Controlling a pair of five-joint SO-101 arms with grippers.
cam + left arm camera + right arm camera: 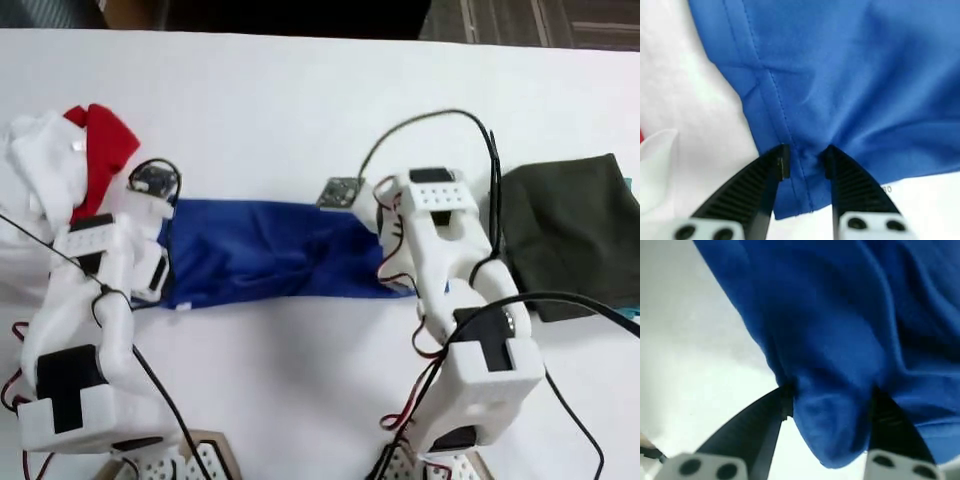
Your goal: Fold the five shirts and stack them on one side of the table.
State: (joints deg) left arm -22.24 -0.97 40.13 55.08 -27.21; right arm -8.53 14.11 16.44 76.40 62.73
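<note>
- White table is being spanned by the blue shirt, lying between both arms.
- Its hem is being pinched by the left gripper, jaws nearly closed.
- A bunched fold is being clamped by the right gripper, jaws wider.
- Cloth is being judged soft, light, slippery; hems offer the surest hold.

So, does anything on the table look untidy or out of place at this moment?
The blue shirt is creased and bunched toward the right gripper, not flat. Near the left gripper, the red and white clothes lie in a crumpled heap.
</note>
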